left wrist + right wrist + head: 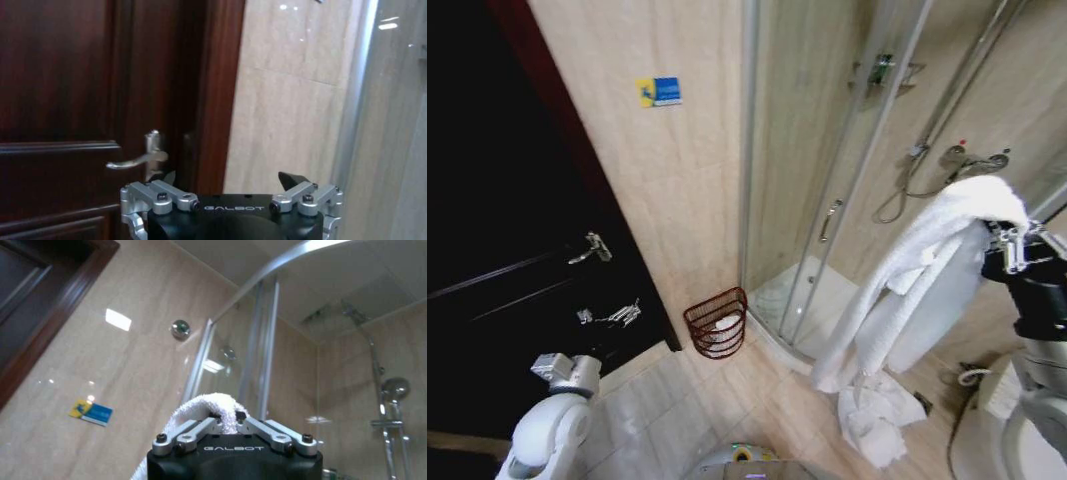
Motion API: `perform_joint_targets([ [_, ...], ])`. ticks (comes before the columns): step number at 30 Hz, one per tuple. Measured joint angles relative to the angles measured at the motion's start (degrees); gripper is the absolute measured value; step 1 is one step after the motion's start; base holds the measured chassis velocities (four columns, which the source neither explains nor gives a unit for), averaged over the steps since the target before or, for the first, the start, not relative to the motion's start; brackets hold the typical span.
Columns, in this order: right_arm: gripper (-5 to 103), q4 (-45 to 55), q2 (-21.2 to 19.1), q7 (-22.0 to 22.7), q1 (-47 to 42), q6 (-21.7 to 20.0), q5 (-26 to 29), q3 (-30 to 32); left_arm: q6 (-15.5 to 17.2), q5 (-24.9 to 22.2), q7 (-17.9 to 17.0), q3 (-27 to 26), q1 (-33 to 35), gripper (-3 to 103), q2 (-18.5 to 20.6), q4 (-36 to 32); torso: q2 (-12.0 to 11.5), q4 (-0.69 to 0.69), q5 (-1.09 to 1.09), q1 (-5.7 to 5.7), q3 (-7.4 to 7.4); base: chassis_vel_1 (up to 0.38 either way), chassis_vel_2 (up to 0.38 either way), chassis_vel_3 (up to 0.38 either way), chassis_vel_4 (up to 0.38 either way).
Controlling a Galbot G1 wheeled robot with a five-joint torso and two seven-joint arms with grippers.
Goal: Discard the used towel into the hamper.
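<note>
Head view: I see the right gripper (1015,243) clenched on the white towel (907,290), held high and well right of the hamper (717,322), which sits on the floor against the tiled wall.

Left wrist view: my left gripper (230,182) is released, idle, facing the dark door (80,100).

Right wrist view: towel fold pinched between the fingers (212,421). I judge I'm mid-carry; next I must bring the towel over the hamper.

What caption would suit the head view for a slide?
Right claw holds a white towel aloft, its end clear of the floor; the hamper waits by the shower.
</note>
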Motion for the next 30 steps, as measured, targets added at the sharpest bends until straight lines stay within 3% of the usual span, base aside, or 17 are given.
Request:
perform_joint_targets([
  [30,4,-0.6,-3.8,-3.6,0.9,-0.5,2.1,-0.7,0.0,0.0,0.0,0.0,0.0,100,0.0,0.0,0.0,0.0,0.05,0.01,0.01,0.022,0.024,0.034,0.03],
])
